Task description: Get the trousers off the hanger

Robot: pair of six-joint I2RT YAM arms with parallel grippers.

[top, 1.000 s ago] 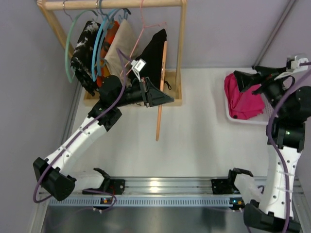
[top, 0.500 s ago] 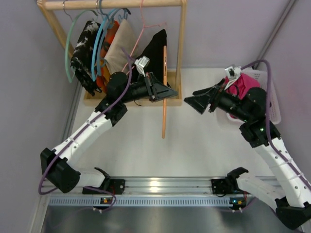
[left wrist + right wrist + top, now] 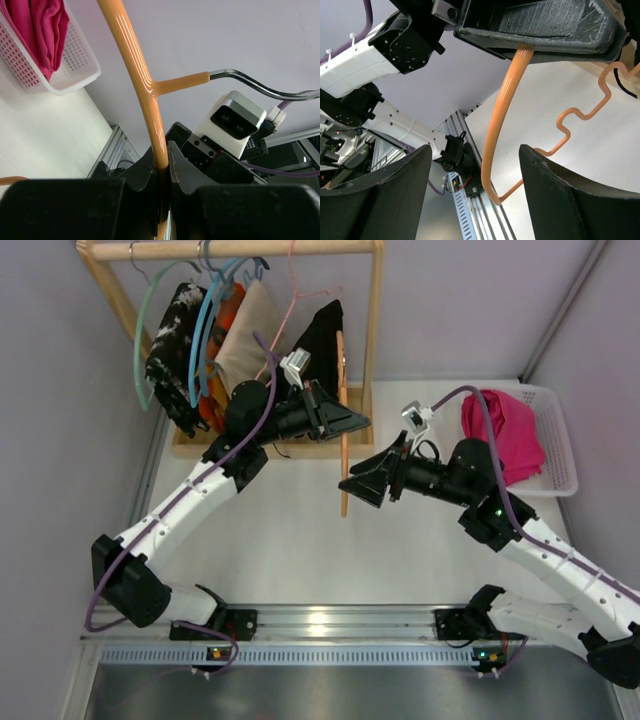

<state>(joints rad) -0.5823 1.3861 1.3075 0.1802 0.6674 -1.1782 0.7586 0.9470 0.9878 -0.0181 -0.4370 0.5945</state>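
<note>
Top external view: the orange hanger (image 3: 343, 455) is pinched by the left gripper (image 3: 352, 423), with the jaws pressed tight on its bar, as is confirmed close up in the left wrist view. The right gripper (image 3: 352, 486) is held at the hanger's lower end, its fingers (image 3: 385, 200) spread wide, with the orange wire framed between them and apart from both. The magenta trousers (image 3: 505, 435) are seen lying in the white basket (image 3: 558, 445) at the right. The black trousers (image 3: 318, 340) are seen at the wooden rack (image 3: 376, 330).

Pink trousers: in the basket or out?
In. The pink trousers lie bunched inside the white basket; the left wrist view shows them there too.
</note>
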